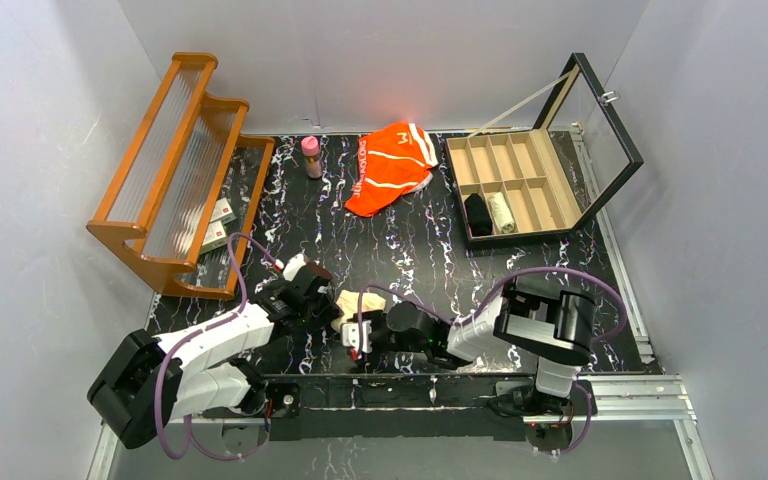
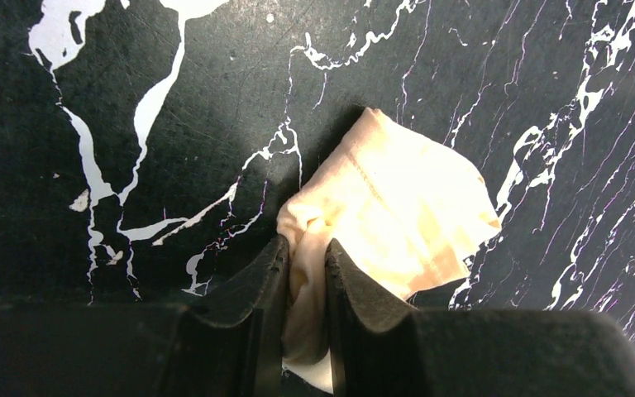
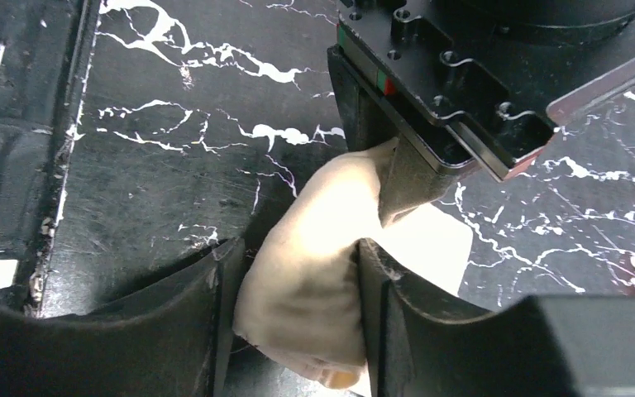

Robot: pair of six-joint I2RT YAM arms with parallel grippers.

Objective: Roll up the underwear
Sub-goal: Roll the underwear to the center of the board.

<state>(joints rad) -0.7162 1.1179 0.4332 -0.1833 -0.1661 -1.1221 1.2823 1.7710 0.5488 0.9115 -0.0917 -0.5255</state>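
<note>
The pale beige underwear [image 1: 358,304] lies bunched near the table's front edge, between both grippers. My left gripper [image 1: 325,303] is shut on one end of it; in the left wrist view the cloth [image 2: 397,207] is pinched between the fingers [image 2: 252,298]. My right gripper [image 1: 357,335] is closing on the thick bunched other end [image 3: 306,273], with the left gripper's body [image 3: 463,91] close ahead of it. The orange underwear with white stripes [image 1: 392,166] lies spread at the back middle of the table, far from both grippers.
A wooden rack [image 1: 175,170] stands at the back left with small boxes under it. A pink bottle [image 1: 311,156] stands beside the orange garment. An open compartment case [image 1: 520,185] at the back right holds a black roll and a pale roll.
</note>
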